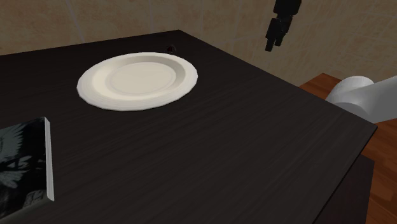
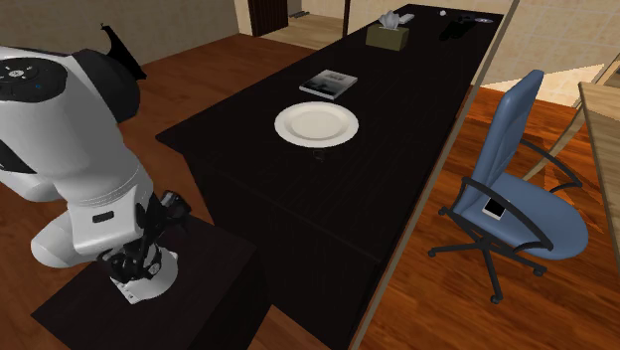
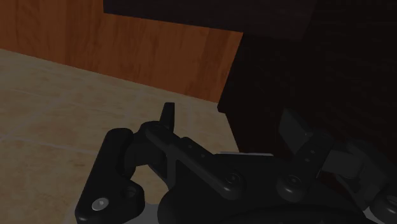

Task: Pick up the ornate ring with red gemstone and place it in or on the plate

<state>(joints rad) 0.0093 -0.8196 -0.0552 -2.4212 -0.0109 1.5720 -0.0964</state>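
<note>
A small dark ring (image 1: 170,48) lies on the dark table (image 1: 210,146) just beyond the white plate (image 1: 137,81), close to the table's edge; its gemstone is too small to make out. In the second exterior view the ring (image 2: 318,155) is a faint speck beside the plate (image 2: 316,123), on the side away from the book. My black gripper (image 1: 275,35) hangs high off the table's corner, well to the right of the ring in the shoulder view. In the wrist view the gripper (image 3: 229,124) is open, its fingers (image 3: 167,116) apart with nothing between them.
A dark book (image 1: 22,168) lies at the shoulder view's lower left. Farther along the table a tissue box (image 2: 387,35) stands beyond the book (image 2: 330,84). A blue office chair (image 2: 517,189) is on the wooden floor beside the table. The white arm (image 1: 366,95) shows past the table's right edge.
</note>
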